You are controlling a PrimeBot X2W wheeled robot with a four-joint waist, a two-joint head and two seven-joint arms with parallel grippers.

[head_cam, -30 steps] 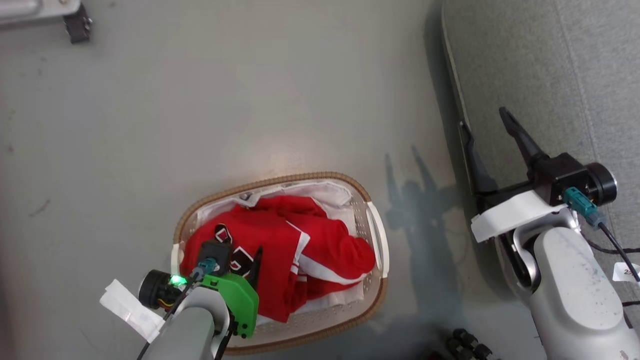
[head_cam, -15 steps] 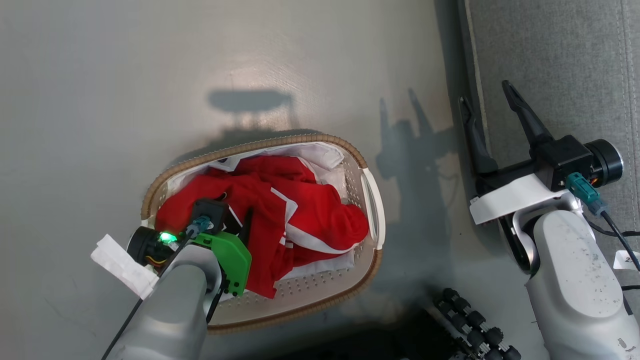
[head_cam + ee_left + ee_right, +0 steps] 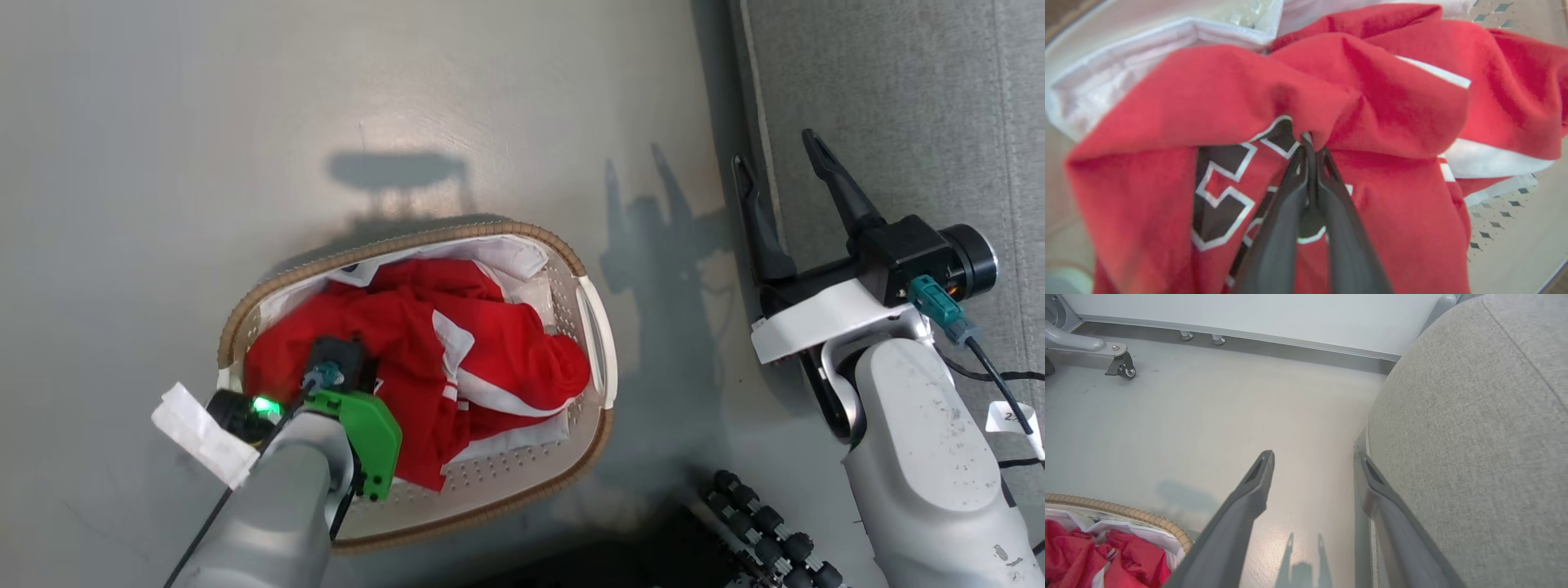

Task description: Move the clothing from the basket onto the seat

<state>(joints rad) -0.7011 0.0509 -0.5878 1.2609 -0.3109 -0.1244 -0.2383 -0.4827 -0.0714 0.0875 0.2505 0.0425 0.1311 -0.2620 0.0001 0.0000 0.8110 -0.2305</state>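
The clothing is a heap of bright red jersey cloth with white stripes, lying in the basket, an oval white perforated one with a brown woven rim, on the floor. In the left wrist view my left gripper is shut on a bunched fold of the clothing just above a black-and-white printed number. The head view shows the left wrist low over the basket's near-left part. My right gripper hangs open and holds nothing, at the front edge of the grey seat, one finger over the floor and one over the cushion.
A white cloth liner lines the basket. Black roller wheels lie on the floor near the basket's right side. A metal frame on a caster stands far off by the wall. Bare grey floor separates basket and seat.
My left gripper has gone from open to shut, pinching a fold of the red clothing. The head camera has shifted, so the basket sits higher and further left. The right gripper stays open.
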